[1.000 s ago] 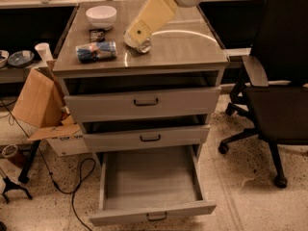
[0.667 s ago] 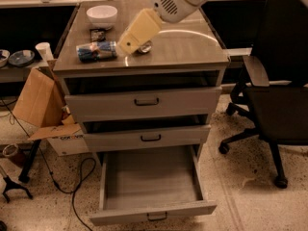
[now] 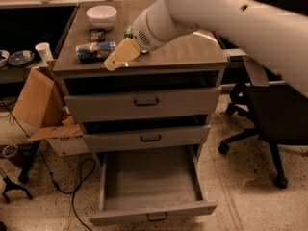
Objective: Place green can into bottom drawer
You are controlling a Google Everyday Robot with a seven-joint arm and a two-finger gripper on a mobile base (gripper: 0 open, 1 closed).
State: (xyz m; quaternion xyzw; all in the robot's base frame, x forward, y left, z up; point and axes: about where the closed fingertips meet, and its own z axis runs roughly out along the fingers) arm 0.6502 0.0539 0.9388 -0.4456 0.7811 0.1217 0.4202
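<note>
The green can lies on its side on the cabinet top, and only a sliver of it shows behind my white wrist. My gripper, tan coloured, hangs low over the front left part of the top, between the can and a blue-wrapped packet. It holds nothing that I can see. The bottom drawer is pulled out at floor level, and its plain grey inside is bare. My arm crosses the upper right of the view.
A white bowl and a small dark item sit at the back left of the top. The two upper drawers are slightly ajar. A cardboard box stands to the left and a black office chair to the right.
My arm has swung left and down, so the gripper moved from mid-top to the front left, near the blue packet. The arm now fills more of the view.
</note>
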